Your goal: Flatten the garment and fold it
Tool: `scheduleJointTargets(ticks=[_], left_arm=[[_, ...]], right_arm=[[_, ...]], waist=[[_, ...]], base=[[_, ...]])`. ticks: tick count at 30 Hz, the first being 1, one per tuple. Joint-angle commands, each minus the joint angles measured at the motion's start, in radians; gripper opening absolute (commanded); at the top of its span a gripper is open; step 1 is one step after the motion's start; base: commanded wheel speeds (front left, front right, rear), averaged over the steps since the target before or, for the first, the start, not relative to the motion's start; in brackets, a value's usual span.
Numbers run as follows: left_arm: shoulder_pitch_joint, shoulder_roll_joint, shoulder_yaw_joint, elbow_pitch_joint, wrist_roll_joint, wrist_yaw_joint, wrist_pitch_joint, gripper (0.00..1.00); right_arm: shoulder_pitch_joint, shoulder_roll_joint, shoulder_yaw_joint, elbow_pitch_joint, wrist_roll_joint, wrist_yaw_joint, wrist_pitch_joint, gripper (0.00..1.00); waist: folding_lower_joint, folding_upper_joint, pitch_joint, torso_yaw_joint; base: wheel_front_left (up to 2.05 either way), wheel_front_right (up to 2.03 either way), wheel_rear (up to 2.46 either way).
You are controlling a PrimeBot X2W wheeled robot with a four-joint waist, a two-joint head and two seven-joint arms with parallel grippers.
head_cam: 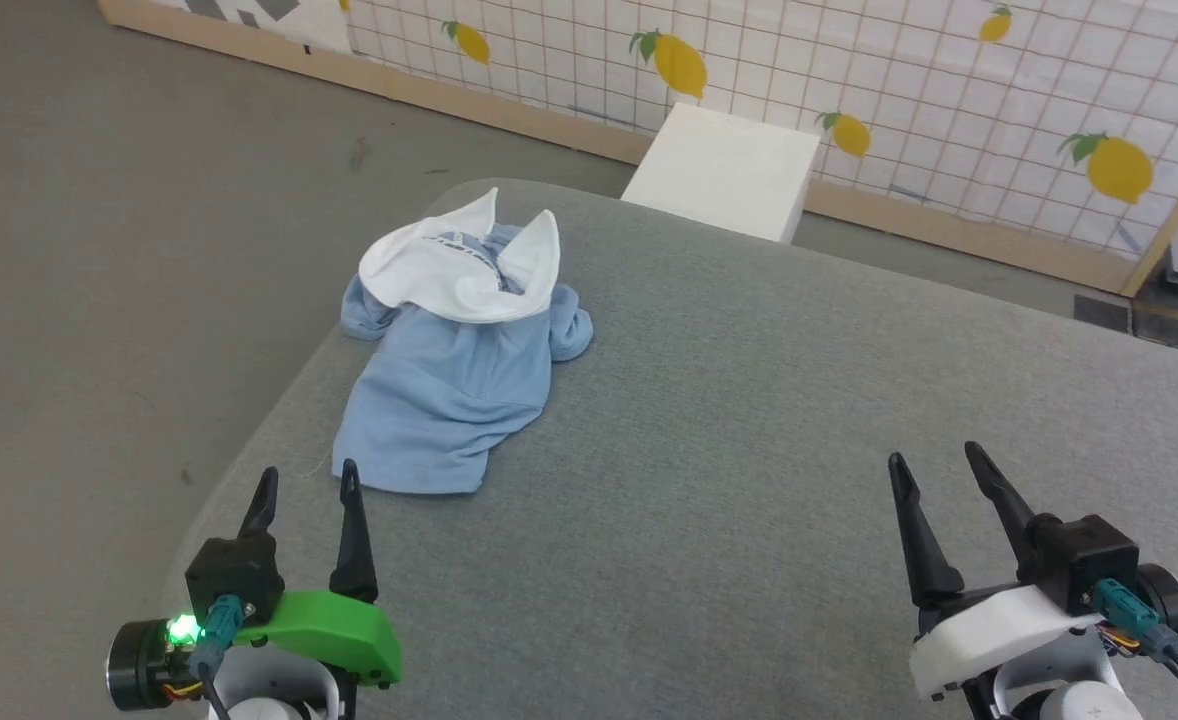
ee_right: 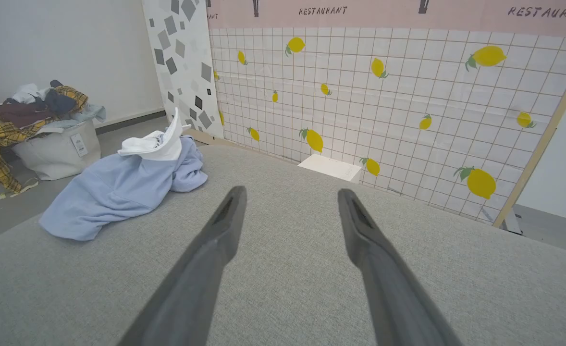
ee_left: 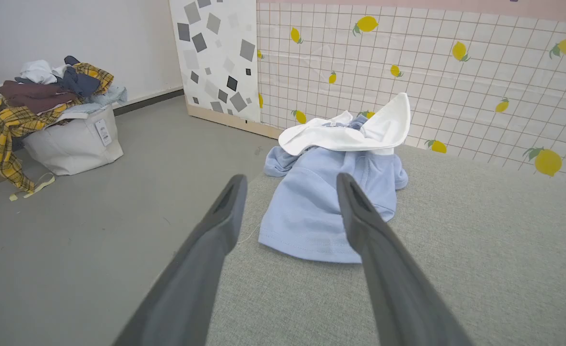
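- Just ahead of our left gripper (head_cam: 309, 468), the garment (head_cam: 449, 390) lies crumpled on the grey padded table (head_cam: 749, 450), its blue hem near the fingertips but apart from them, its white section flipped up at the far end
- Our left gripper stands spread and holds nothing; our right gripper (head_cam: 932, 453) is spread too, well apart from the cloth
- Down on the floor (head_cam: 99, 250) to the left, a white fabric bin (ee_left: 71, 149) is heaped with mixed clothes (ee_left: 33, 93)
- We see the garment close to the table's rounded left edge, with broad bare surface to its right
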Motion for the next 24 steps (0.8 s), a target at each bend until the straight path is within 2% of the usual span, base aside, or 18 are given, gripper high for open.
scheduleJointTargets(ticks=[1, 24], left_arm=[[-0.001, 0.006, 0.0, 0.005, -0.011, 0.01, -0.012, 1.0], [-0.002, 0.009, 0.001, 0.033, -0.046, 0.031, -0.059, 1.0]], right_arm=[[-0.02, 0.001, 0.003, 0.007, 0.009, -0.001, -0.012, 1.0], [-0.033, 0.002, 0.005, 0.037, 0.034, -0.001, -0.061, 1.0]], waist=[[-0.0001, 0.0, -0.004, 0.012], [-0.0001, 0.0, 0.004, 0.124]], base=[[0.0, 0.0, 0.0], [0.0, 0.0, 0.0]])
